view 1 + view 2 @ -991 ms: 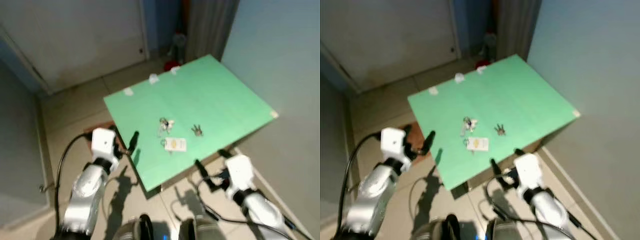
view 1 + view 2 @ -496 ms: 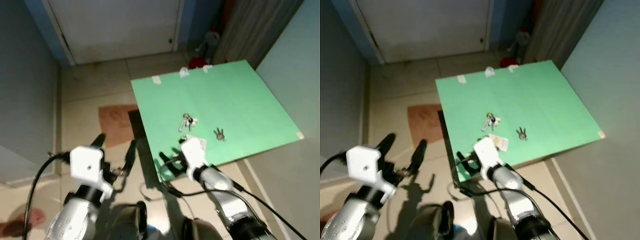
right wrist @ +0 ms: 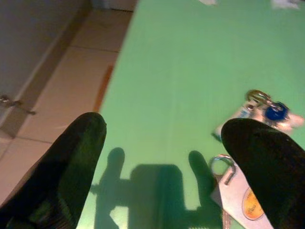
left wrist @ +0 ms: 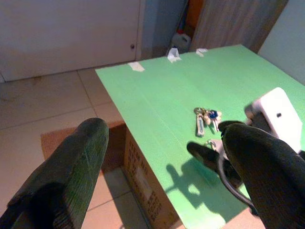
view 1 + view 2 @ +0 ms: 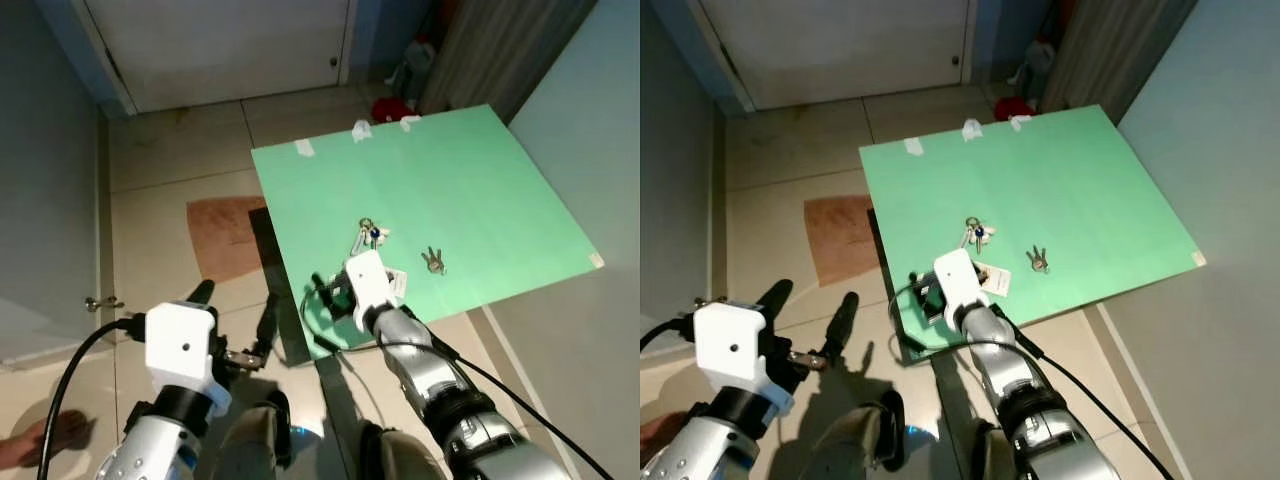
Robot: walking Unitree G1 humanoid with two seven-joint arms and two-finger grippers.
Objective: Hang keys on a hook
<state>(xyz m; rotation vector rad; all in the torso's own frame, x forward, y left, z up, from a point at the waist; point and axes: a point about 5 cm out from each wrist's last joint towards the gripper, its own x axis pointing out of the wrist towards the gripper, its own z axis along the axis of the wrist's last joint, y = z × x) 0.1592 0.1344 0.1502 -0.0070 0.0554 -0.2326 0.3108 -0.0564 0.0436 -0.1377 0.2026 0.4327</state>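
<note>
A bunch of keys (image 5: 368,235) with one blue head lies near the middle of the green tabletop (image 5: 470,190). A smaller key set (image 5: 432,260) lies to its right. A white tag with a ring (image 3: 238,195) lies nearer the front edge. My right gripper (image 5: 325,293) hovers open over the table's front left corner, the bunch of keys (image 3: 267,107) just beyond its fingers. My left gripper (image 5: 236,305) is open over the floor, left of the table. Three small white pieces (image 5: 360,130) sit along the table's far edge.
A brown mat (image 5: 225,225) lies on the tiled floor left of the table. A cardboard box (image 4: 143,176) stands under the tabletop. A white door (image 5: 220,50) is at the back, with a red object (image 5: 395,108) and a curtain behind the table.
The view has shifted a little. My right gripper has come slightly further over the table's front left corner, closer to the keys. The left gripper stays open over the floor.
</note>
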